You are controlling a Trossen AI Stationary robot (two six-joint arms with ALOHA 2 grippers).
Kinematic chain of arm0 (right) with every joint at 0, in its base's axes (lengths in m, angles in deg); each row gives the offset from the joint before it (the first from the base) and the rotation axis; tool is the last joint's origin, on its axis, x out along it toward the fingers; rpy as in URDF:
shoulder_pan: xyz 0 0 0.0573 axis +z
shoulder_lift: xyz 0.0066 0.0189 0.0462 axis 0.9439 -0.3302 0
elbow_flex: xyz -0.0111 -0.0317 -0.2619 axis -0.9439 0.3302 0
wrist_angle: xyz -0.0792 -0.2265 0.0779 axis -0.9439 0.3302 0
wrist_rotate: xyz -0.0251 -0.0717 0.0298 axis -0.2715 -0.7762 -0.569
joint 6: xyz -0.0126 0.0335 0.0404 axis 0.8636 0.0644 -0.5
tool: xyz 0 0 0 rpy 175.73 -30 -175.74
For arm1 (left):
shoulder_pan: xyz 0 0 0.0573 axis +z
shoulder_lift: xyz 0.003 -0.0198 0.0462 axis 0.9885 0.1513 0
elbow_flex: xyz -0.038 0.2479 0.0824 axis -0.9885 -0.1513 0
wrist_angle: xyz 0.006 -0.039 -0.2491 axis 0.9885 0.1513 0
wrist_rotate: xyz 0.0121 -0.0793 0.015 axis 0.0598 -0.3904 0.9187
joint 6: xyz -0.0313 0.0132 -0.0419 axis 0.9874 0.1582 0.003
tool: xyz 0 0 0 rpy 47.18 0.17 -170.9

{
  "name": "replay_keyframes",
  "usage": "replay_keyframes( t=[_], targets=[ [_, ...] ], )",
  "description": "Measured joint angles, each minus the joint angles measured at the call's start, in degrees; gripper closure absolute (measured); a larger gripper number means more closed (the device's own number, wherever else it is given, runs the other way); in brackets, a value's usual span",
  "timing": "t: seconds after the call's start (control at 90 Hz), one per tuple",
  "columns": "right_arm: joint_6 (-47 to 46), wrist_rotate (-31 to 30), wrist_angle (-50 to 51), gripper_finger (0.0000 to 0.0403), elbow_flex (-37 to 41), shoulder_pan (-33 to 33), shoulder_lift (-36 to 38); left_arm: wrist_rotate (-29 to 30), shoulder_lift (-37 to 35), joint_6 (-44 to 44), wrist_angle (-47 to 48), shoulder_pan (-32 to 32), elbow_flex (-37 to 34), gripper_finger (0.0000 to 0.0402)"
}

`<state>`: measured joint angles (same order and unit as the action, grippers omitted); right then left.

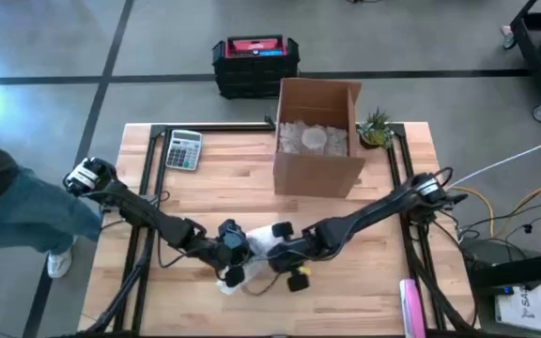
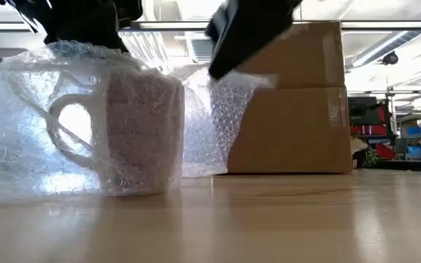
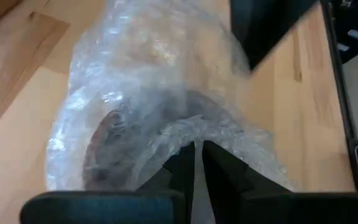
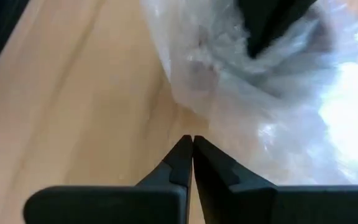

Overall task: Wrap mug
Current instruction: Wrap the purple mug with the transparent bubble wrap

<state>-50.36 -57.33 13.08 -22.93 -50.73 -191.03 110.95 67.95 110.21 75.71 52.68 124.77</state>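
High view: cardboard box [image 1: 318, 136] standing open-topped on the counter [image 1: 383, 272], holding crumpled pale packing with a round whitish piece on top; contents otherwise hard to make out. A small potted plant [image 1: 376, 128] is sitting just beside the box, a calculator [image 1: 183, 149] lying well apart from it on the other side.

Mug [image 2: 126, 131] is standing upright near the counter's front edge, well in front of the box, handle showing through bubble wrap [image 2: 20, 139] that is covering it all round.

Left gripper [image 3: 194, 155] is sitting over the mug, its jaws pressed together on a bunched fold of the wrap. Right gripper [image 4: 189, 155] is hanging just beside the wrapped mug, its jaws closed against each other with nothing between them.
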Motion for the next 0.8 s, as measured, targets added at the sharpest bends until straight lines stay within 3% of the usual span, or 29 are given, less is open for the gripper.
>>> replay_keyframes(
  t=[0.244, 0.544, 0.8],
  targets=[
    [8.92, -8.24, -6.4, 0.0403, -1.52, -3.37, 0.48, 0.04, 0.0, 0.0, -0.57, -0.07, 0.23, 0.0381],
    [8.36, -3.07, -11.23, 0.0403, -1.28, -3.56, -4.33, 0.04, 0.02, -0.24, -0.63, -0.14, 0.61, 0.0381],
    [8.74, -2.71, -16.36, 0.0403, -1.34, -2.31, -5.05, 0.14, 0.04, -0.26, -0.77, -0.14, 0.61, 0.0381]
  ],
)
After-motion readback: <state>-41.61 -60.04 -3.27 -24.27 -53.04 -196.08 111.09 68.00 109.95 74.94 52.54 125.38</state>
